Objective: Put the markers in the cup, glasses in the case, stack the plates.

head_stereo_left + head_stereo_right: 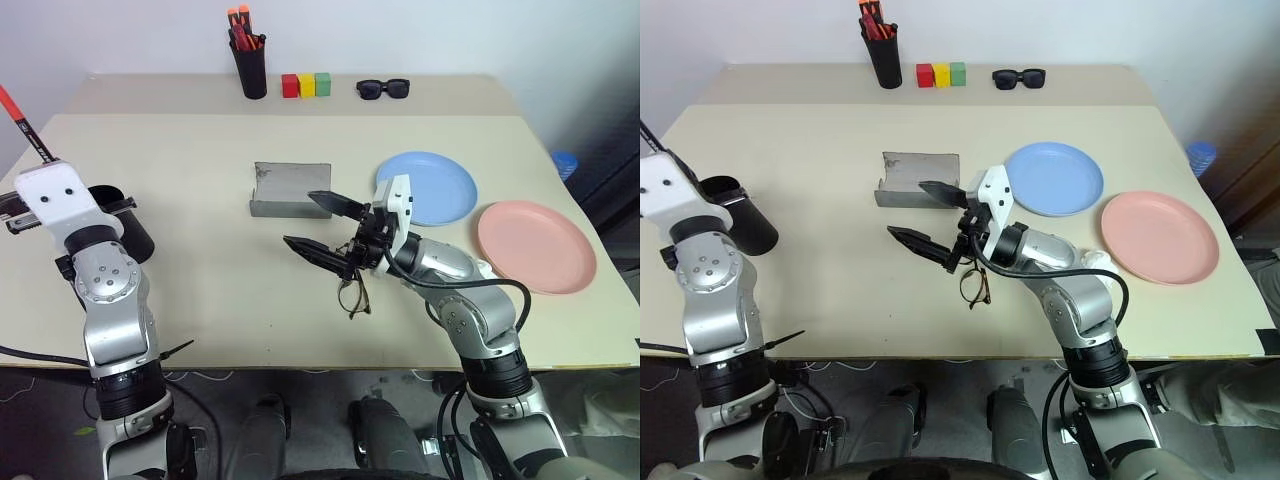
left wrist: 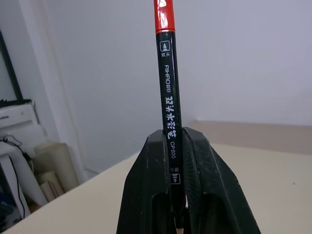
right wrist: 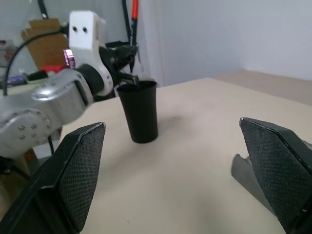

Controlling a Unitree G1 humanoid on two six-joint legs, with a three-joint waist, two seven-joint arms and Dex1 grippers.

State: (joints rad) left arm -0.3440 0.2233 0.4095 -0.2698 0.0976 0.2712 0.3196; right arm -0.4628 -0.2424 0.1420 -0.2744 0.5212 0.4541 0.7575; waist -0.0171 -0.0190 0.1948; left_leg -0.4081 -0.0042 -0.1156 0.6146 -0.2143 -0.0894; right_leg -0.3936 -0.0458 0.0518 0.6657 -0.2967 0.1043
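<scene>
Progress so far looks early: your left end effector is pinched on the red-ended marker, raised beside the black cup at the tabletop's left side, so that marker is not in yet by my read, and I can't spot the white-ended one or tell if anything sits inside the cup. Wire-rimmed glasses lie on the tabletop just below your right end effector, which hangs spread wide, empty, pointing toward the cup side. Grey case sits lid open just behind that end effector, nothing visible in it. Light blue plate and pink plate lie side by side, rims near each other, not stacked. So you've got both markers, the glasses and the stack left, judging from this. Room-wise: cup stands close to the left edge, pink plate close to the right edge, so watch nudging either off. Glasses are fairly near the front edge. Middle of the tabletop is open for reaching across. Pen pot, three coloured blocks and sunglasses sit well back, out of your way.
</scene>
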